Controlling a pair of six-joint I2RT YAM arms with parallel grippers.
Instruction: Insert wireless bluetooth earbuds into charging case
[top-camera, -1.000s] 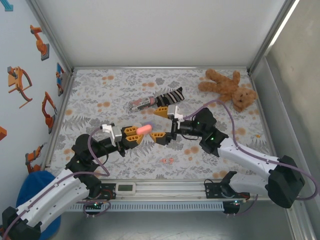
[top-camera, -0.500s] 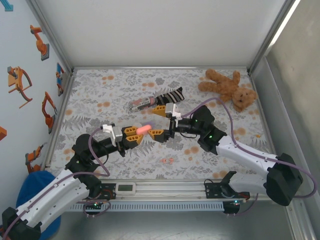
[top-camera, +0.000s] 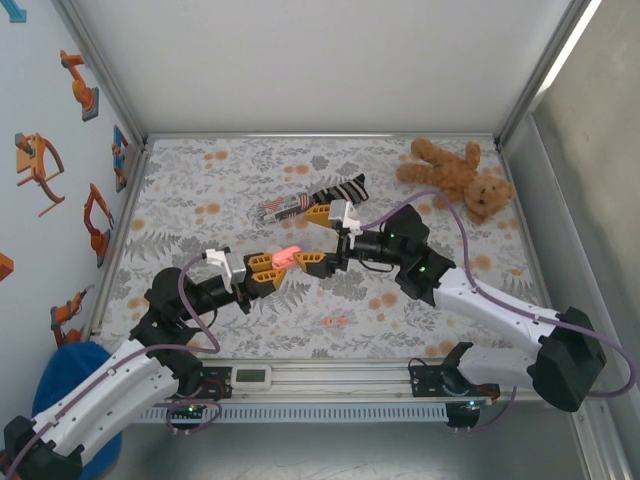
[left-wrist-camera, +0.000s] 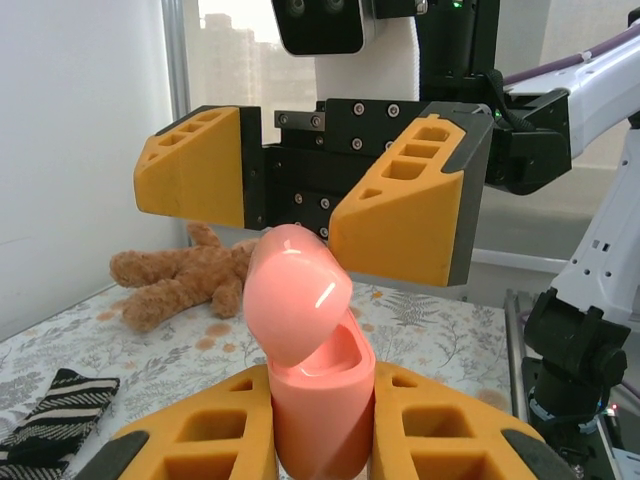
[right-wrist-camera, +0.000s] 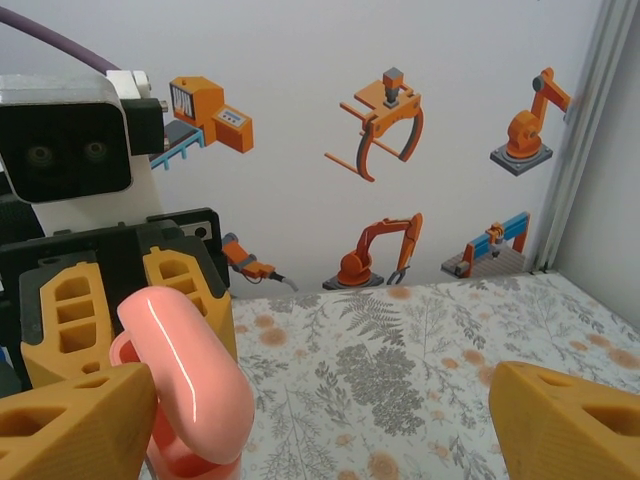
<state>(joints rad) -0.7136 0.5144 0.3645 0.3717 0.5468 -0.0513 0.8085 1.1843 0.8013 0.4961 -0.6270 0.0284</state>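
Note:
My left gripper (top-camera: 277, 266) is shut on the salmon-orange charging case (top-camera: 288, 254), held upright above the table. Its lid (left-wrist-camera: 296, 298) is tilted partly open over the empty hollow of the case (left-wrist-camera: 318, 405). My right gripper (top-camera: 314, 238) is open and faces the case from the right. One of its orange fingers (right-wrist-camera: 72, 428) lies against the lid's side, the other finger (right-wrist-camera: 572, 422) stands far off. Two tiny coral-red earbuds (top-camera: 336, 321) lie side by side on the floral mat, nearer the front edge, apart from both grippers.
A brown teddy bear (top-camera: 458, 176) lies at the back right. A striped black-and-white sock (top-camera: 340, 191) and a small striped packet (top-camera: 281, 208) lie at the back middle. Metal frame rails border the mat (top-camera: 200, 190).
My right gripper has moved left up to the case, one finger reaching the lid. The lid has tipped from lying in line with the case to partly open. The left gripper holds still.

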